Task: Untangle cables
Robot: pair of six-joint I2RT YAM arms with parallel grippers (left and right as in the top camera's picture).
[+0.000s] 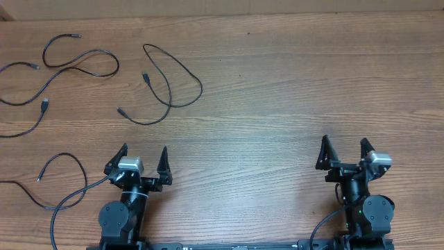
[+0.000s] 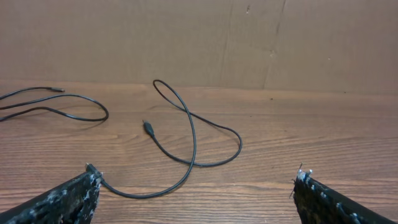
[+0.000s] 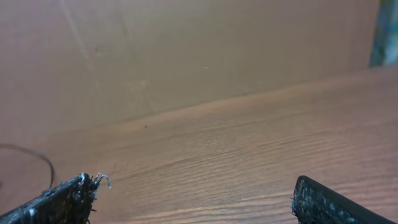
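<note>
- Left jaws: spread wide and released, grasping nothing, hovering at the near edge of the desk (image 1: 277, 83).
- Right jaws: also spread wide and empty, at the near edge on the opposite side.
- The looped cable (image 1: 200, 85) lies flat on the desk ahead of the left jaws and apart from them. It crosses over itself once, and both plug ends point outward.
- In the left wrist view, the looped cable (image 2: 194, 140) fills the space ahead between the two fingers. Its nearest bend runs down beside the tip of the finger on the left of the picture.
- The far-left cables (image 1: 83, 68) wind across the far left corner, well apart from both jaws.
- The near-left cable (image 1: 62, 155) curls just beside the left arm, outside its jaws.
- The right jaws face bare wood, with every cable well apart. Only a thin arc of cable (image 3: 38, 155) shows at the left edge of that wrist view.
</note>
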